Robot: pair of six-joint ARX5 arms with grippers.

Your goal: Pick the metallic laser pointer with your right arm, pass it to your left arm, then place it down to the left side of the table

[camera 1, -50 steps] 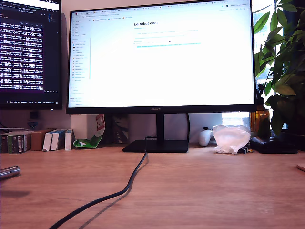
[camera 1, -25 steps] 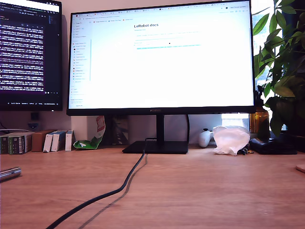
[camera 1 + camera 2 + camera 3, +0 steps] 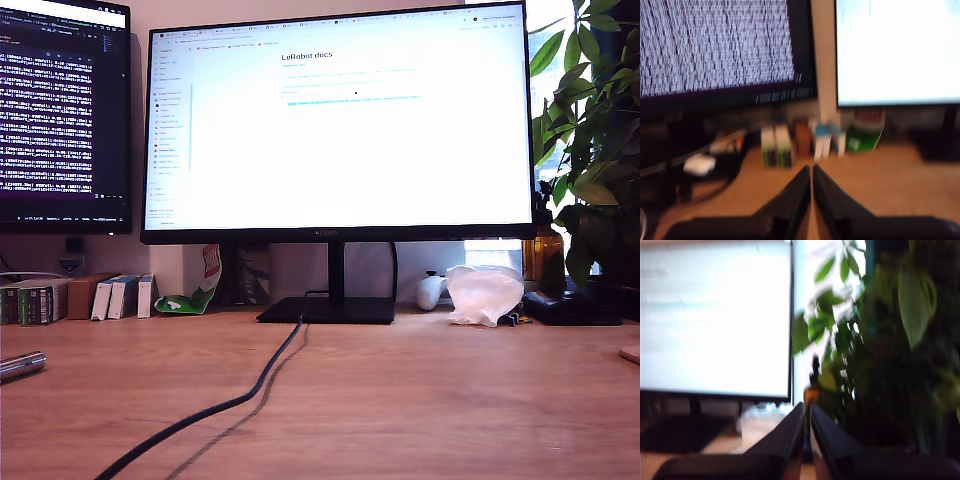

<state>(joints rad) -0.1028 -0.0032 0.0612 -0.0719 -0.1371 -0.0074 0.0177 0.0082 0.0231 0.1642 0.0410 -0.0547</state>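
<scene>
The metallic laser pointer lies on the wooden table at the exterior view's left edge, its shiny end cap facing the view's right; part of it is cut off by the frame. Neither arm shows in the exterior view. My first gripper is shut with nothing between its black jaws, held above the table and facing the row of small boxes under the monitors. My second gripper is shut and empty too, pointing toward the green plant. Both wrist views are blurred, and the pointer appears in neither.
A black cable runs from the monitor stand across the table toward the front. A large monitor, small boxes, a crumpled white bag and a leafy plant line the back.
The whole exterior picture has drifted a few pixels lower and the terminal text has scrolled. The pointer lies in the same spot on the table.
</scene>
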